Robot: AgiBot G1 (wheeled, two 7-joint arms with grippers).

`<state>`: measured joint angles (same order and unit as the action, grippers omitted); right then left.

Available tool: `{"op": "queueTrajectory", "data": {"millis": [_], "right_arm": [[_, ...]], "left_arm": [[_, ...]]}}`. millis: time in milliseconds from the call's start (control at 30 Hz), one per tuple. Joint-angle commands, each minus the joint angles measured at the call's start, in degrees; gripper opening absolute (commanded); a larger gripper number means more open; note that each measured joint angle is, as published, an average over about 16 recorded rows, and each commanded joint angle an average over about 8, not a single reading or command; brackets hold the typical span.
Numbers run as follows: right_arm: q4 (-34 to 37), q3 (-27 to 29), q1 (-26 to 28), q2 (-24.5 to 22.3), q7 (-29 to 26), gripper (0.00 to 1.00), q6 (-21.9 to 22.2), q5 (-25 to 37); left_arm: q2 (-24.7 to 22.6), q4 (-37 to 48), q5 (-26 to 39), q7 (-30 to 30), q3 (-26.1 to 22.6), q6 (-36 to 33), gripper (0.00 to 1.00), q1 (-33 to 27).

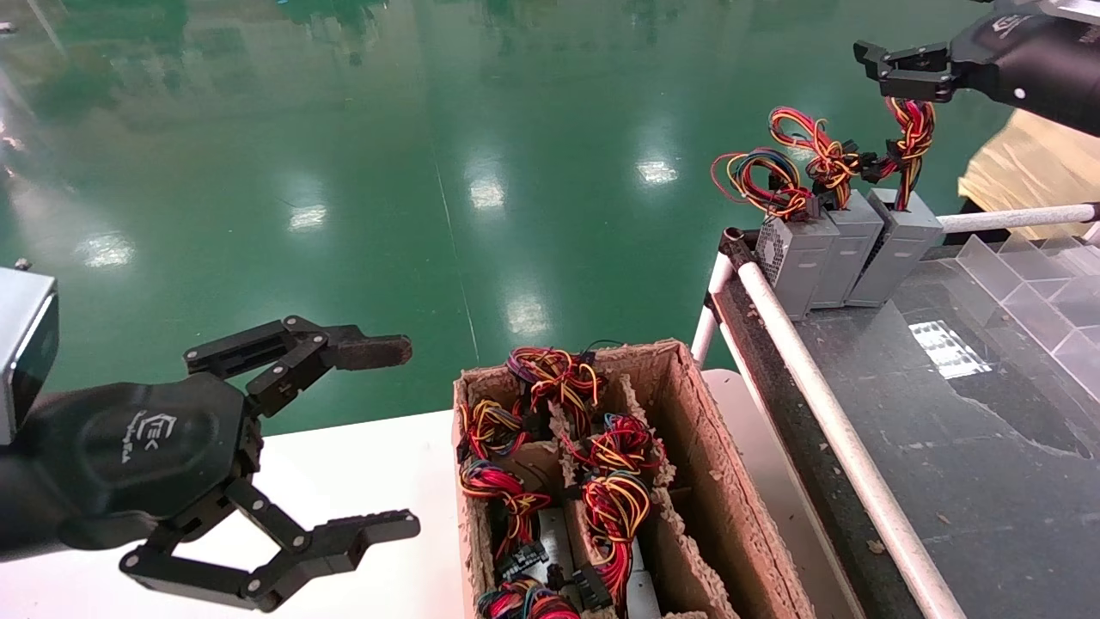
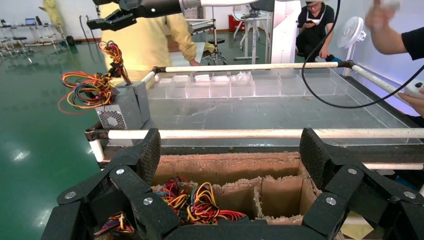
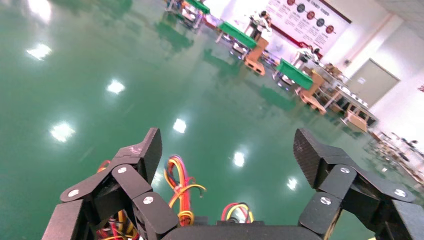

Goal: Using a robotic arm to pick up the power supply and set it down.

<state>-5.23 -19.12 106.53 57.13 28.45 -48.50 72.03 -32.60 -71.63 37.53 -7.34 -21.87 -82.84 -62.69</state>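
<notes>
1. Nearest the head camera, the left hand [image 1: 339,443] hung parked above the white surface [image 1: 361,464], its fingers spread wide and gripping nothing; one fingertip [image 1: 374,351] carried a worn brownish pad.
2. Just beside it sat a cardboard box [image 1: 687,481], split by ragged dividers into slots. Bundles of red, yellow and black wires [image 1: 614,503] stuck upward from those slots, probably so each unit could be lifted straight out.
3. Farther right, a dark conveyor surface [image 1: 988,430] with a white rail [image 1: 825,404] carried three grey units standing upright, touching, at its far corner.
4. The right hand [image 1: 885,70] hovered directly above the rightmost power supply [image 1: 894,249], fingers apart and clear of its wire bundle [image 1: 909,137], which rose just beneath them.
5. That unit stood on the conveyor, so the set-down looked finished and the hand appeared free to go.
</notes>
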Motion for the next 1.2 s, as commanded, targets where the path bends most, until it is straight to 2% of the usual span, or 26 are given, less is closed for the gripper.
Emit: {"op": "queueTrajectory", "data": {"millis": [33, 1200], "right_arm": [[-1.92, 0.13, -1.23, -0.66, -1.18, 1.0, -1.24, -0.91], [-45.21, 2.07, -29.73, -14.64, -25.96, 1.0, -24.67, -19.98]], "left_arm": [[0.0, 0.0, 0.0, 0.0, 0.0, 0.0, 1.0, 0.0], [0.0, 0.0, -0.01, 0.0, -0.01, 0.0, 1.0, 0.0]]}}
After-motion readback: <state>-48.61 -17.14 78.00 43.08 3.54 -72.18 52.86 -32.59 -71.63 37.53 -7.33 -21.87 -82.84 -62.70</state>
